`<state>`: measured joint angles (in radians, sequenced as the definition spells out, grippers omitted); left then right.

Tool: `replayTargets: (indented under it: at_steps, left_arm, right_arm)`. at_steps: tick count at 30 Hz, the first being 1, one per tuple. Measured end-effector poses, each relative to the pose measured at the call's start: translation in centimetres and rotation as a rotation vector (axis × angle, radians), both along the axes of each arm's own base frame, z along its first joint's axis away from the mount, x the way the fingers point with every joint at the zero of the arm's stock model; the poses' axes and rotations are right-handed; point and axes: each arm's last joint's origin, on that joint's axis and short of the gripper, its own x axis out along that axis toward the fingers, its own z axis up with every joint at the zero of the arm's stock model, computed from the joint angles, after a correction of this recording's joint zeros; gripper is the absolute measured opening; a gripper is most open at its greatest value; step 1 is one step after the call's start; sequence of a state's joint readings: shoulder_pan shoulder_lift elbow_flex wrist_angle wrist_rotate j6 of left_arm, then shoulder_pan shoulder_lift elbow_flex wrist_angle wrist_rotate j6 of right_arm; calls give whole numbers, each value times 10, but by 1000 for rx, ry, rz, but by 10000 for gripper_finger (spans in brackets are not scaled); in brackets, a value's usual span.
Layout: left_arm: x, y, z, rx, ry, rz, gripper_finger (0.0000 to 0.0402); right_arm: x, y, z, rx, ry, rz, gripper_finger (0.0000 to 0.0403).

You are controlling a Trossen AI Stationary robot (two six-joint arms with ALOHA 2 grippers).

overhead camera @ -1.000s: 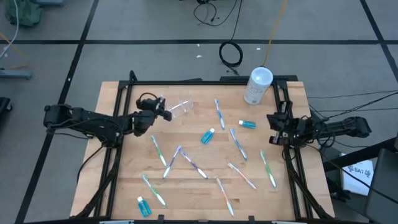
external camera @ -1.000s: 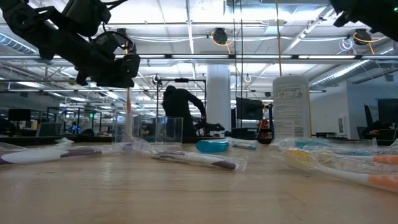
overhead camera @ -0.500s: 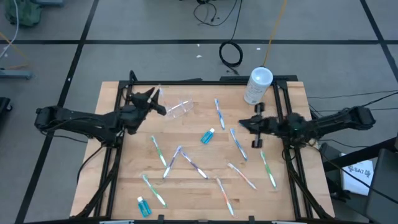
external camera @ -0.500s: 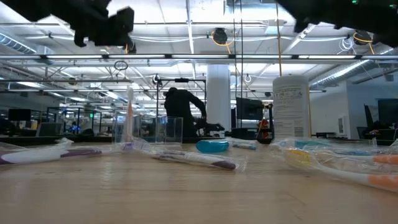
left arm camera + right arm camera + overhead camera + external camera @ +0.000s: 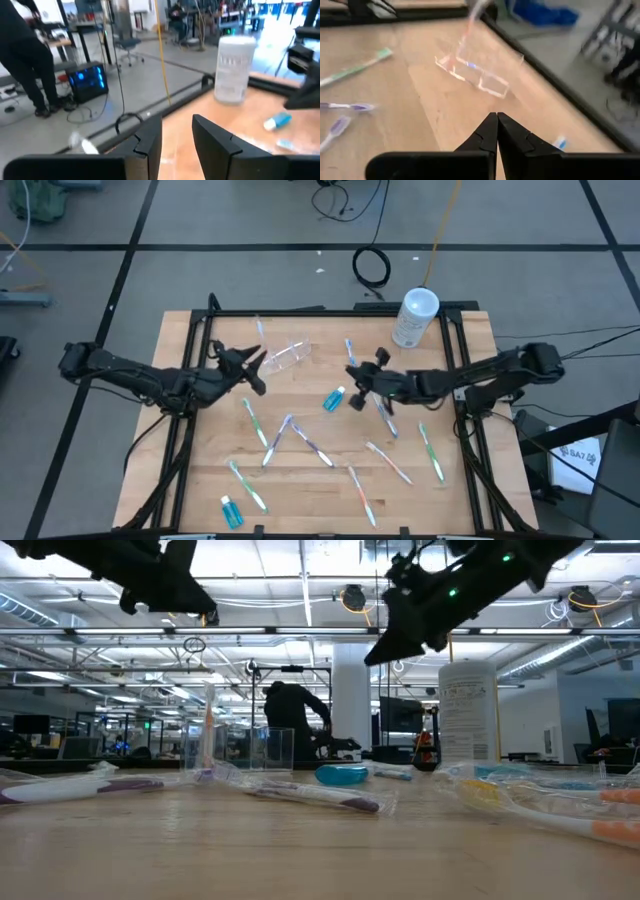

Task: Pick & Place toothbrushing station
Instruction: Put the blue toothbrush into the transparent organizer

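hovering right hand (image 5: 352,372) pinched closed | beside tube (image 5: 334,398) | left hand (image 5: 256,360) parted

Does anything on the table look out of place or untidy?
Yes. The toothbrushes lie scattered at all angles across the table, and the tubes lie loose among them. Nothing looks broken or spilled.

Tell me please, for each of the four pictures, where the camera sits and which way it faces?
High: above the table, facing down; both arms show.
Low: at tabletop height, facing the room; arms overhead.
Left wrist: on the left arm, facing the white canister; the left hand is empty, fingers apart.
Right wrist: on the right arm, facing the clear holder; the right hand is shut.
High and low views share the canister.
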<state>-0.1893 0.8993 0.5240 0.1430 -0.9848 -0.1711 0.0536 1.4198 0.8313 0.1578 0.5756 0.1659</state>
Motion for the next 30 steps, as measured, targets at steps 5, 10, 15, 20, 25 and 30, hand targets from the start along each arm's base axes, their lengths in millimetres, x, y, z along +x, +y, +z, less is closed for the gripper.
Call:
replayTargets:
  at_steps: [5,10,15,20,25,30]
  left_arm:
    - [-3,-4,-10,-49,44,-13,115]
    - [-3,-7,-13,-112,26,-53,115]
    - [-3,-8,-13,-143,20,-86,115]
    - [-3,-8,-13,-169,-4,-79,115]
    - [-3,-7,-14,-178,-4,-75,115]
    - [-3,-7,-15,-176,2,-75,115]
  right_arm:
    - [15,-18,-13,75,36,-12,4]
    - [18,-39,-22,117,70,21,19]
    - [19,-60,-23,200,17,16,56]
    - [30,-64,-43,222,10,36,97]
    - [33,-75,-72,211,73,-100,127]
    - [31,-95,-91,194,97,-269,136]
